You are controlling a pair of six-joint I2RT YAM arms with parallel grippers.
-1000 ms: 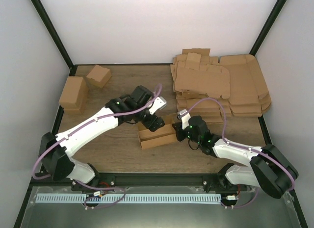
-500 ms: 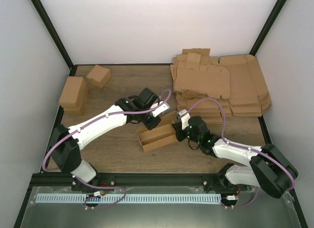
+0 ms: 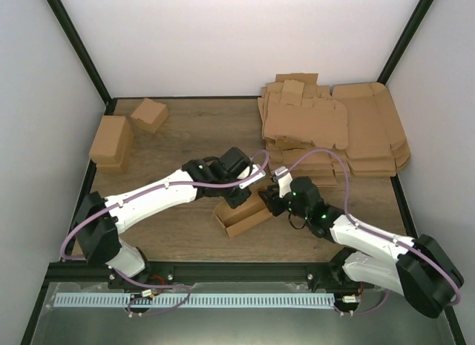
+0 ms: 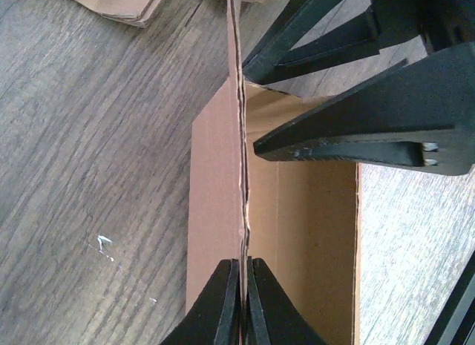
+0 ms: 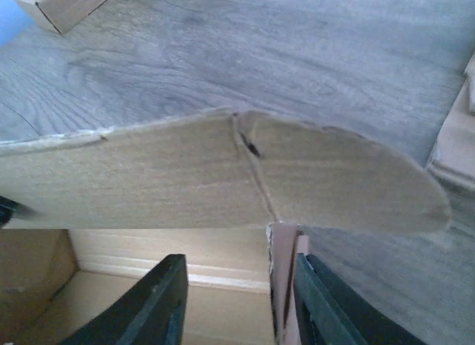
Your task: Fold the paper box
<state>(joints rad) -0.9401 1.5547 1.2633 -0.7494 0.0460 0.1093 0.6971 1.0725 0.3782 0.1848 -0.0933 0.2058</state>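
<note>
Paper box (image 3: 241, 217): set open-topped between both grippers.
Left gripper (image 4: 243, 269): clamped on its upright long wall.
Right gripper (image 5: 236, 274): spread apart, astride its end wall.

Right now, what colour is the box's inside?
Plain brown; the paper box shows best in left wrist view.

The left arm (image 3: 148, 200) has lowered its end effector (image 3: 247, 191) to the box's far wall, which it now pinches. The box (image 3: 243, 220) has slid right and nearer, skewing on the counter (image 3: 185, 137). The right arm (image 3: 371, 237) has swung its elbow outward.
</note>
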